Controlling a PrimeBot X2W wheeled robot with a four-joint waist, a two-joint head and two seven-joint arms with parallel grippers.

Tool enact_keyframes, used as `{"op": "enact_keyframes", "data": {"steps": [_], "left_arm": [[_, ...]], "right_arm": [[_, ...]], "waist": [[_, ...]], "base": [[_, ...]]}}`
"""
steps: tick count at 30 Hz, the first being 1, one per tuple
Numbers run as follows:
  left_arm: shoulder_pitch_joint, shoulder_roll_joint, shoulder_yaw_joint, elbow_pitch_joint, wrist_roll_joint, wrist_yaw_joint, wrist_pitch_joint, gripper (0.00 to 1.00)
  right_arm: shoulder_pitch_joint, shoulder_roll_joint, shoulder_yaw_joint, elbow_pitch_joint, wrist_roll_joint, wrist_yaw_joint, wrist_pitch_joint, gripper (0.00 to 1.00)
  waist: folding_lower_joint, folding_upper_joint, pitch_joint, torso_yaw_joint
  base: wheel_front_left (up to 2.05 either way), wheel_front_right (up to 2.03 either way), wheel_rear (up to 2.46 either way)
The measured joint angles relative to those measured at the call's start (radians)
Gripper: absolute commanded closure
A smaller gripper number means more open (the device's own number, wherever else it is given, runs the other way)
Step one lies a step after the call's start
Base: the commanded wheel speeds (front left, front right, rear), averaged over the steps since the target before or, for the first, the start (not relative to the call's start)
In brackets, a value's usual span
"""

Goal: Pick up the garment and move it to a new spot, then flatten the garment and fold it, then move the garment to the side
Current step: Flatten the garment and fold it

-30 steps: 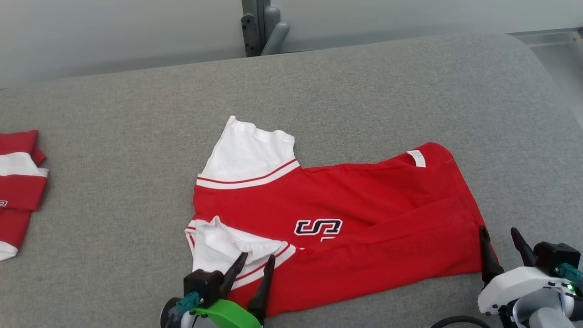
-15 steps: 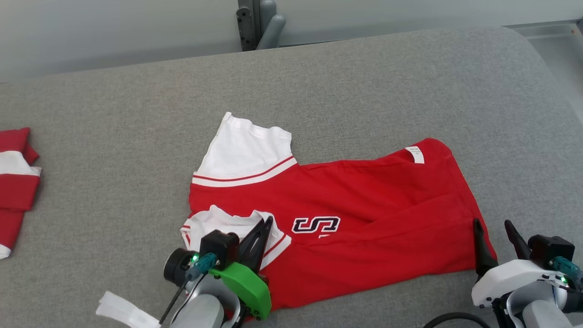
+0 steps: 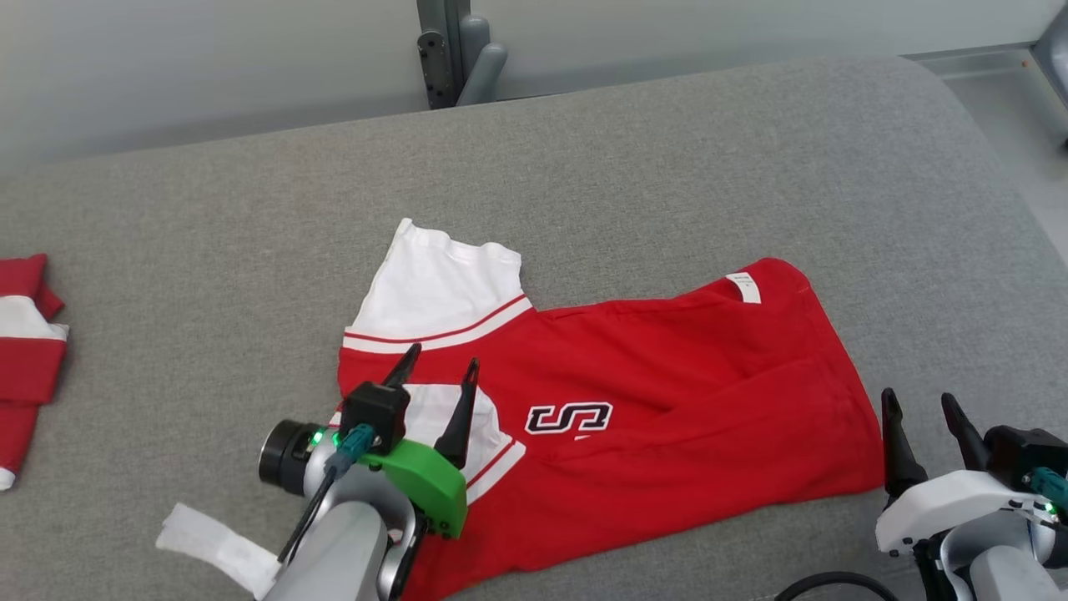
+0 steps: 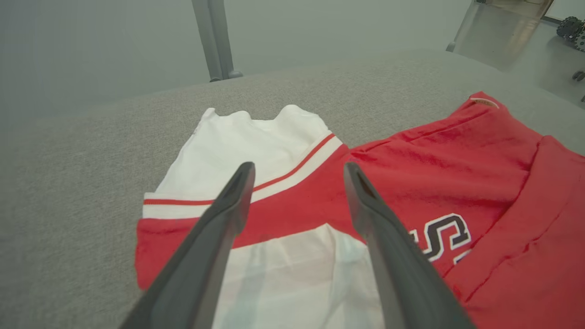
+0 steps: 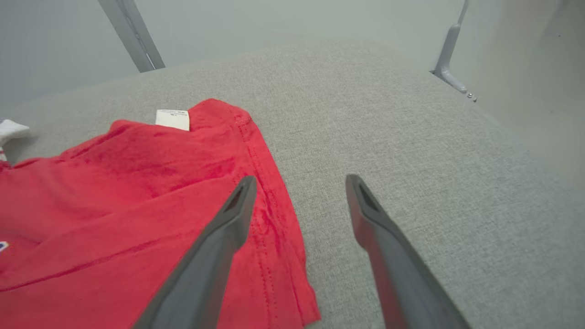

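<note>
- Lying flat near the front edge of the grey padded table [image 3: 667,167], the red garment [image 3: 667,392] runs sideways, collar end toward the table's left and hem toward its right.
- One white sleeve [image 3: 434,284] sticks out toward the far edge. The other sleeve [image 3: 430,411] is folded in on top of the red body, just left of the dark-and-white logo [image 3: 569,417].
- A small white label [image 3: 743,286] shows at the far right corner of the shirt.
- The left gripper [image 3: 443,355] sits over the folded-in sleeve with its fingers spread wide and nothing clamped between them. Its wrist view shows white cloth and a band of red through the gap. Whether the tips touch the fabric I cannot tell.
- The right gripper [image 3: 919,396] is also spread wide and holds nothing. It stands at the hem's near right corner — in its wrist view one finger lies over the red hem and the other over bare table.
- A second red-and-white piece [image 3: 25,351] lies at the table's left edge, well apart from the shirt.
- A grey post [image 3: 442,50] rises behind the far edge.
</note>
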Motion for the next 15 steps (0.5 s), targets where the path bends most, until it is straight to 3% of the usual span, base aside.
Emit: {"op": "enact_keyframes", "data": {"steps": [15], "left_arm": [[0.318, 0.001, 0.216, -0.269, 0.071, 0.061, 0.0, 0.0]], "right_arm": [[0.037, 0.034, -0.034, -0.174, -0.067, 0.0, 0.0, 0.0]], "waist": [[0.0, 0.0, -0.061, 0.046]], "base": [[0.0, 0.0, 0.0]]}}
